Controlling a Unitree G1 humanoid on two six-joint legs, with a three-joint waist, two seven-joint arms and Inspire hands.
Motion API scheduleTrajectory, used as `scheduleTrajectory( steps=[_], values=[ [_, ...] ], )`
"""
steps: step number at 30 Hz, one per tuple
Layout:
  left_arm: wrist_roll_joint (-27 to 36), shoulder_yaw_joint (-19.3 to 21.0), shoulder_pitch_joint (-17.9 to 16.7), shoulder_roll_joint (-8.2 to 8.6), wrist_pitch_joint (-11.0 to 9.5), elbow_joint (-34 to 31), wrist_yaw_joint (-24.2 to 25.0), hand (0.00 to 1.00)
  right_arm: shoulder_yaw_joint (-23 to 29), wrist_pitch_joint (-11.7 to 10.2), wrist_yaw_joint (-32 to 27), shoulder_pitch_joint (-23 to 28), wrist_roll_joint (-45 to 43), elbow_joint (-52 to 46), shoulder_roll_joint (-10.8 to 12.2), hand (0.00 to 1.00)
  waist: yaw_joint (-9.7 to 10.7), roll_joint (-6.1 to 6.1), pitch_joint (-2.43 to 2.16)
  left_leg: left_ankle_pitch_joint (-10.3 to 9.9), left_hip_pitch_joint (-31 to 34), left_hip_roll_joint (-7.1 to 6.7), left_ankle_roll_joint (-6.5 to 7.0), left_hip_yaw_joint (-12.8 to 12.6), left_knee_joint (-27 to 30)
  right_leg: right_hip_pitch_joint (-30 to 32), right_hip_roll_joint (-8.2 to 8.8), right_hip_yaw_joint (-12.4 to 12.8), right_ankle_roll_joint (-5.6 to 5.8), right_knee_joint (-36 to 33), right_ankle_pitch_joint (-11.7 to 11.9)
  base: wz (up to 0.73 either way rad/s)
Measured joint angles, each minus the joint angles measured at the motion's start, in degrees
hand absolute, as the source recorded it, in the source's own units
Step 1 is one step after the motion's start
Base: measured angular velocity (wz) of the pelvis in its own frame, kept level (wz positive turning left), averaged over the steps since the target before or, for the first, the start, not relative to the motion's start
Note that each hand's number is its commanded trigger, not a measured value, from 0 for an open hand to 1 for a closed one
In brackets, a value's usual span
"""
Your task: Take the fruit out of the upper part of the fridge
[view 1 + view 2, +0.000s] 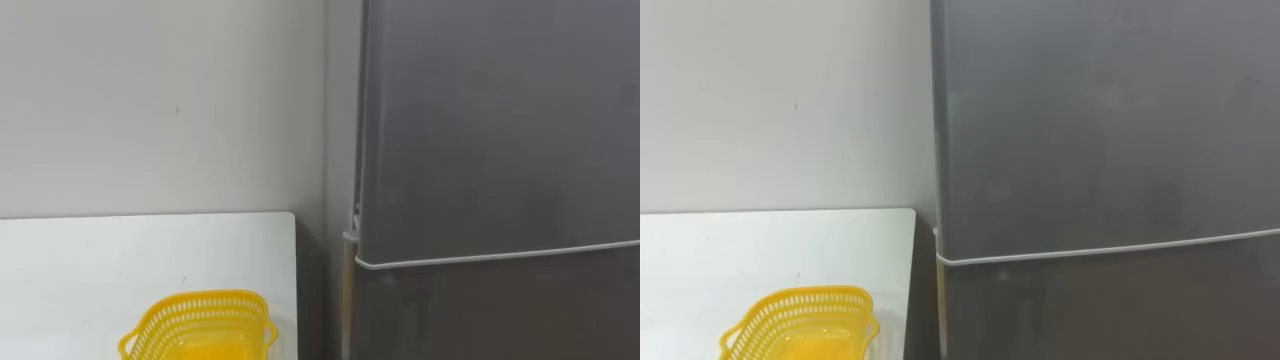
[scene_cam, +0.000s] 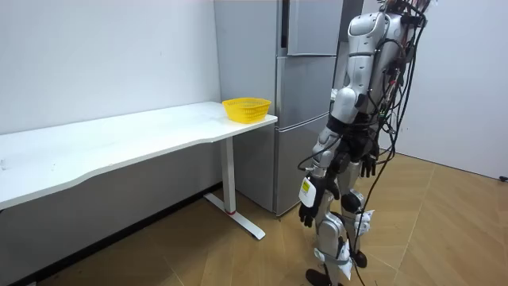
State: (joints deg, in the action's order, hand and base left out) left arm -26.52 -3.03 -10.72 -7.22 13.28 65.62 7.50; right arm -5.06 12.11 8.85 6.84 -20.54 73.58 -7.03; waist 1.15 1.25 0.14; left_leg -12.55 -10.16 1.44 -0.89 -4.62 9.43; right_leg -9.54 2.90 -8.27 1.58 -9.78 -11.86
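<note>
We are logging the fridge [image 2: 302,103] with its upper door [image 1: 490,130] standing shut. Left robot hand [image 2: 310,208] and right robot hand [image 2: 367,164] are hanging relaxed and empty, well below it. A basket [image 1: 200,322] is sitting on the table [image 1: 100,260] alongside.

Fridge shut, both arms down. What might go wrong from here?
1. The robot stands close to the fridge; its door, shut now, may strike the body when swung open.
2. The basket sits at the table end beside the fridge; the left hand, rising from hip height, might knock it. The right hand hangs low too.
</note>
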Motion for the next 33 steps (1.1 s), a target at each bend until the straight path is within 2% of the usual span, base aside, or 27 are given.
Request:
scheduleTrajectory(
  steps=[12, 18, 20, 25, 29, 33],
  values=[
    [1.6, 0.4, 0.0, -0.06, 0.6, 0.8, 0.1, 0.0, 0.3, 0.4, -0.7, -0.1, 0.2, 0.1, 0.0, 0.0, 0.1, -0.2, 0.05, -0.1, -0.1, -0.01, 0.07, 0.0, -0.2, -0.4, -0.04, 0.1, 0.02, 0.1, 0.0, 0.0],
    [11.1, 0.7, -0.2, -0.05, 0.9, 1.3, 0.0, 0.0, 0.7, 0.8, -0.7, 0.1, 0.7, 0.6, 0.4, 0.0, 0.1, -0.41, 0.05, -0.1, 0.1, -0.04, 0.1, 0.1, 0.0, -0.4, 0.03, -0.6, 0.04, 0.1, 0.0, 0.02],
    [14.4, 1.9, -0.4, -0.02, 1.5, 1.4, -0.3, 0.0, 0.7, 1.7, -0.6, 0.0, 0.7, 0.7, 0.4, 0.0, 0.0, -0.61, 0.03, -0.4, 0.0, -0.01, 0.06, 0.1, 0.1, -0.3, 0.02, -0.4, 0.03, 0.0, -0.3, 0.0],
    [24.0, 4.9, -2.5, -0.05, 1.5, 1.3, -1.6, 0.0, 0.9, 1.8, -0.4, 0.1, 1.4, 1.2, 0.3, 0.0, 0.1, -0.7, -0.01, -0.5, 0.1, -0.02, 0.06, 0.3, 0.1, -0.4, 0.02, -0.8, 0.04, 0.0, -0.4, 0.01],
    [31.9, 5.7, -3.3, -0.05, 1.8, 1.3, -4.6, 0.0, 2.7, 1.8, -0.3, -0.1, 2.0, 1.2, 0.3, 0.0, 0.1, -0.88, -0.12, -0.5, 0.4, -0.1, 0.06, 0.6, 0.4, -0.5, 0.15, -1.3, 0.05, -0.1, -0.4, 0.06],
    [39.7, 7.8, -3.8, -0.03, 2.0, 1.3, -10.1, 0.0, 3.0, 1.5, -1.5, -0.8, 2.1, 1.3, 0.3, 0.0, -0.2, -0.88, 0.06, -0.5, 0.5, -0.08, 0.06, 0.7, 1.5, -0.7, 0.16, -1.4, 0.01, -0.1, -0.4, 0.0]
  ],
)
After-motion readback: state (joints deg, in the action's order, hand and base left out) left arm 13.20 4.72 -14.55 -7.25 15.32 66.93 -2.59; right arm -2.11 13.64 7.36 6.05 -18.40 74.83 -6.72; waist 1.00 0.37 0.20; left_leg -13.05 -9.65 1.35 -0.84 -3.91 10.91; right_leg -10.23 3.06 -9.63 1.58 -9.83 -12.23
